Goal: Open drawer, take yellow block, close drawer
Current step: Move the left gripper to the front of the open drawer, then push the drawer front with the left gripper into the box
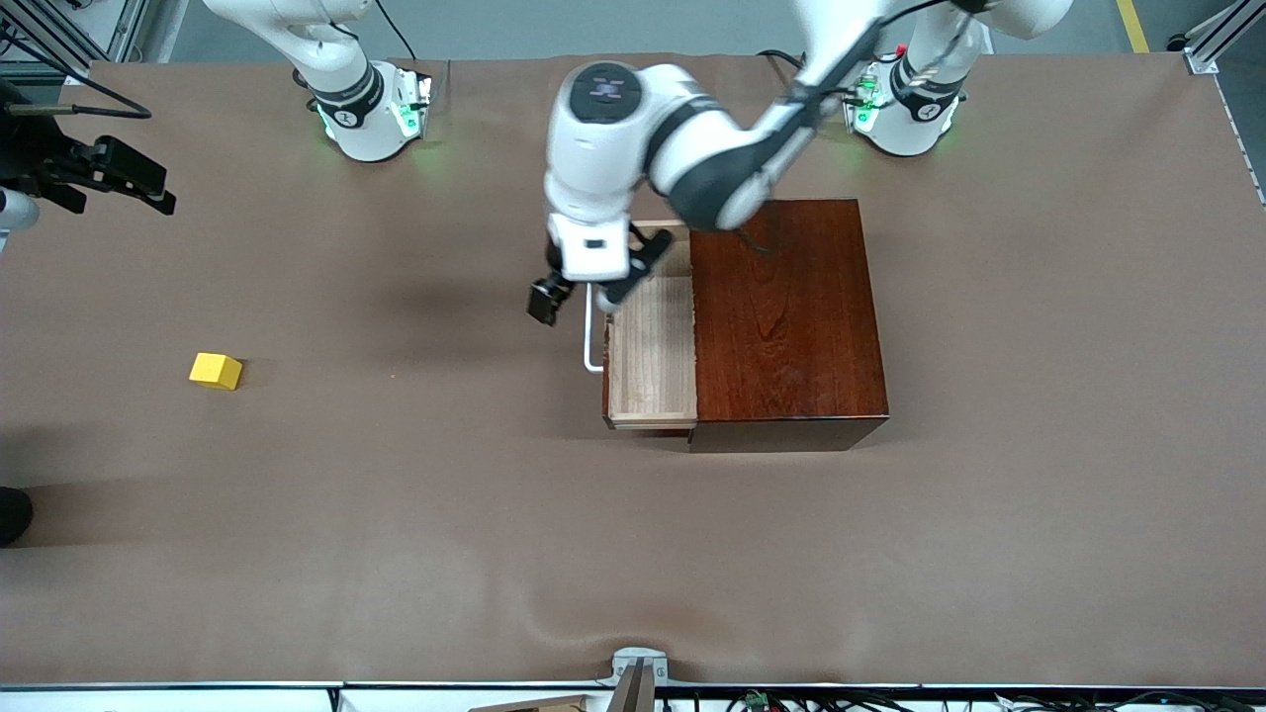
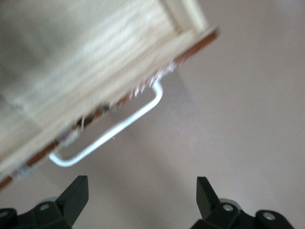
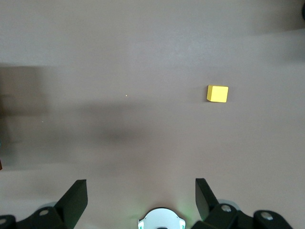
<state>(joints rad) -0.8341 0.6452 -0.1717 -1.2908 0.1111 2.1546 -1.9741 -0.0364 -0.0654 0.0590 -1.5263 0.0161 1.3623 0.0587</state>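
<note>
The mahogany box (image 1: pixel 781 316) stands mid-table. Its drawer (image 1: pixel 653 346) is pulled part way out toward the right arm's end, and its pale wood inside shows nothing in it. The white handle (image 1: pixel 590 341) is on the drawer's front. My left gripper (image 1: pixel 579 297) is open just above the handle and holds nothing. In the left wrist view the handle (image 2: pixel 109 136) and drawer (image 2: pixel 95 62) lie ahead of that gripper (image 2: pixel 142 195). The yellow block (image 1: pixel 216 371) lies on the table toward the right arm's end. My right gripper (image 3: pixel 141 198) is open, high over the table, with the block (image 3: pixel 217 93) below it; it is at the left edge of the front view.
My black right gripper juts in at the right arm's end of the table. A dark object (image 1: pixel 12 514) sits at that same edge, nearer the front camera. The brown table (image 1: pixel 396 514) stretches between block and box.
</note>
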